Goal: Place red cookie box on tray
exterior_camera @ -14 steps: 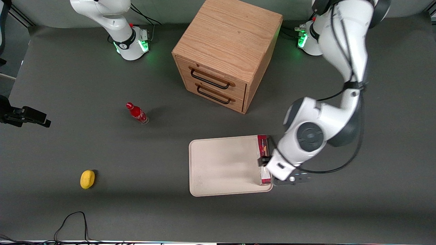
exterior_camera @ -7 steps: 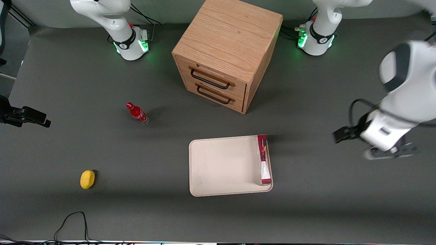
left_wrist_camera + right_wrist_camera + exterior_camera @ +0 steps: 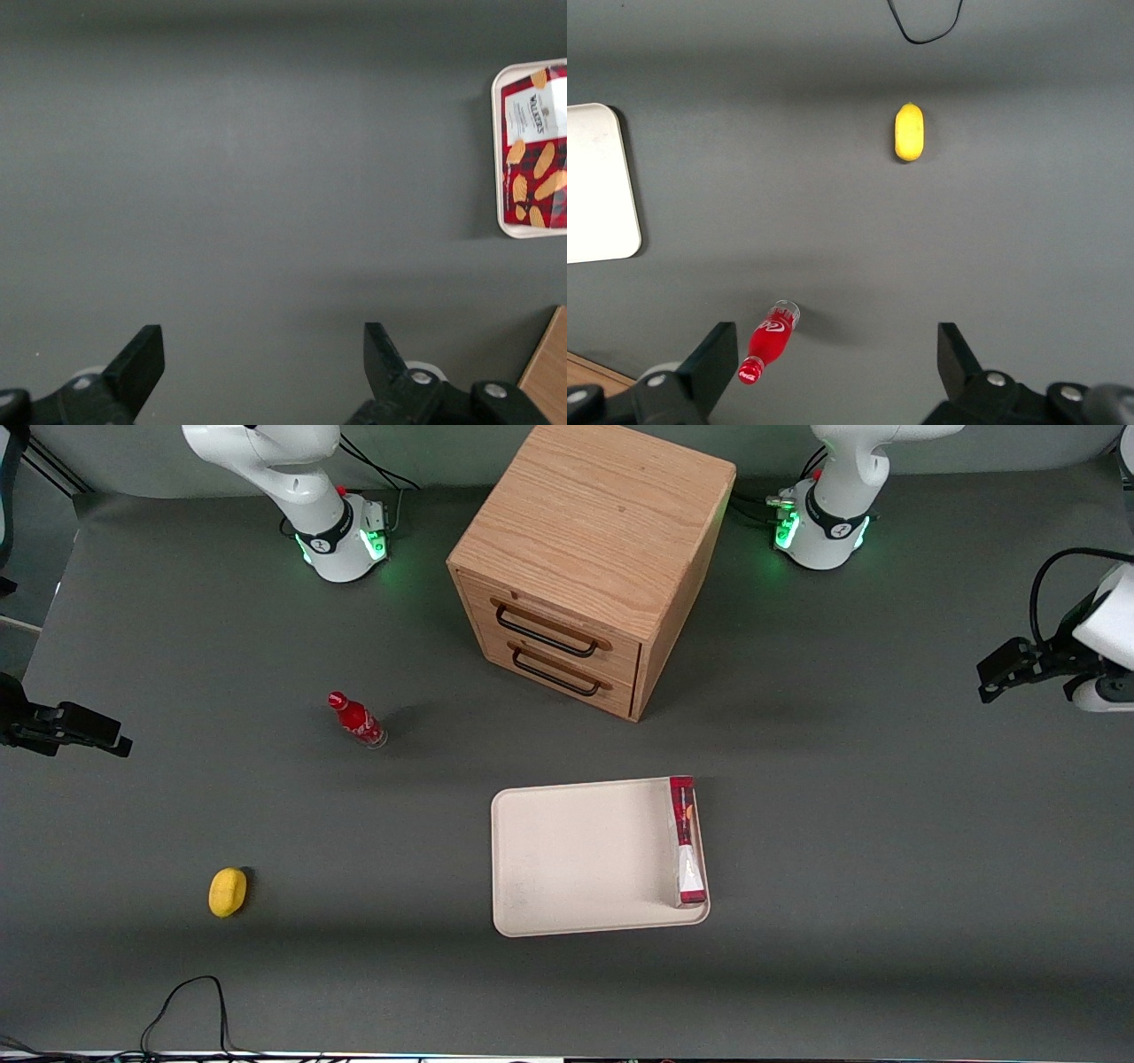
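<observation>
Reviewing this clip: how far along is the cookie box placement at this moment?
Placement looks done: the red cookie box stands on edge inside the tray, against its rim toward the working arm's end. Nothing is in hand: the gripper is open and empty, over bare table well clear of the tray. Nothing appears left except parking the arm.

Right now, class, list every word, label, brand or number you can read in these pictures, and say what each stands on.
"WALKERS", as best it reads: white label on the red cookie box, which sits on the tray.
Smaller lines under it: too small to read.
White script on the red bottle: too blurred to read.
The drawer chest and the open gripper, over bare table: no text.
</observation>
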Tool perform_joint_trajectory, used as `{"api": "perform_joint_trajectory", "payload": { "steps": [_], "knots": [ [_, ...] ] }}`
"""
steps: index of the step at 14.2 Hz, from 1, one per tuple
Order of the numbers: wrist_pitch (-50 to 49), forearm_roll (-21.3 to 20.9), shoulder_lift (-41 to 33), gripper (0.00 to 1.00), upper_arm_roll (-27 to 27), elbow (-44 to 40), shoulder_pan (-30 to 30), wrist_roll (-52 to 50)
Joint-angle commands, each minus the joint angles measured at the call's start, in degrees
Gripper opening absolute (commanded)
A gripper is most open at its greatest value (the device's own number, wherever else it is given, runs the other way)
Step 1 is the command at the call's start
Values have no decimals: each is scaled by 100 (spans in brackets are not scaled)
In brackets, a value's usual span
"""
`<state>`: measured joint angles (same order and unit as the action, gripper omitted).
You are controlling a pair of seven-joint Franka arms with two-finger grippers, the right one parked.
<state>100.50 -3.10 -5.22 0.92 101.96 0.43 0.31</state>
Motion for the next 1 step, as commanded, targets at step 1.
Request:
{"api": "perform_joint_trajectory", "payload": {
  "steps": [1],
  "knots": [
    [-57, -59, -129, 100, 84, 149, 54, 100]
  ]
}}
